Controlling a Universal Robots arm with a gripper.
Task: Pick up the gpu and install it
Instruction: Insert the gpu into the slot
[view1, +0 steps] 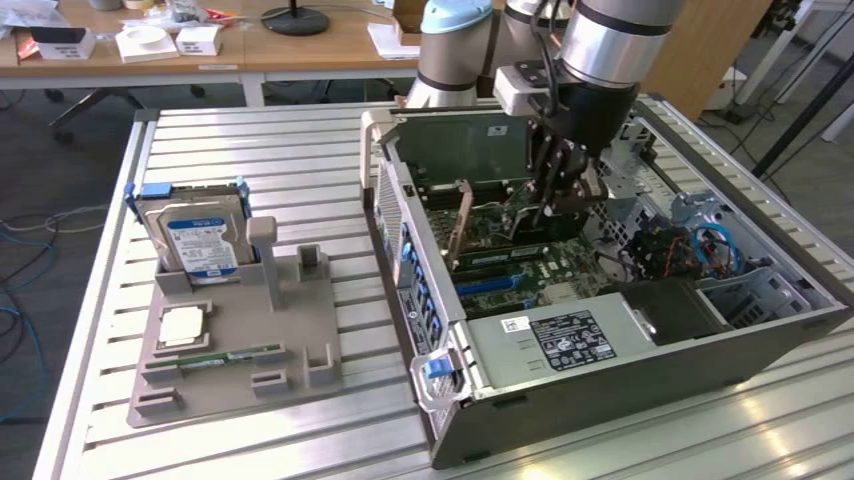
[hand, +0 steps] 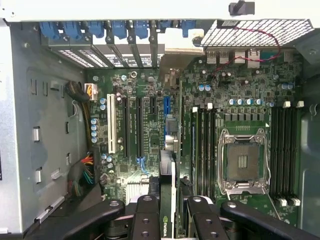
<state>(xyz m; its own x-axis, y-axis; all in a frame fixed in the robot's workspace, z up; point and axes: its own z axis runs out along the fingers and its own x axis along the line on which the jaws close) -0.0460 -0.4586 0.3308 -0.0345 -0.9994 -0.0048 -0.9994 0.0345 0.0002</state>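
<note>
1. Black-faced card, seen edge-on: the gpu (hand: 167, 172) stands between the gripper's (hand: 171, 205) fingers (hand: 147, 212), which are clamped on its two flat sides.
2. Just beyond the gripper lie the motherboard's expansion slots (hand: 135, 125), inside the open case (view1: 641, 398). Whether the card is seated, cannot tell.
3. Judgement: light and stiff, but thin and fragile. Best held on the flat faces at mid-length, clear of the contact edge and bracket.

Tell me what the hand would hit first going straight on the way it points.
Probably the motherboard: the hand, shut on the gpu, points at it, and the card's edge lines up near the blue slot. Depth is unclear.
</note>
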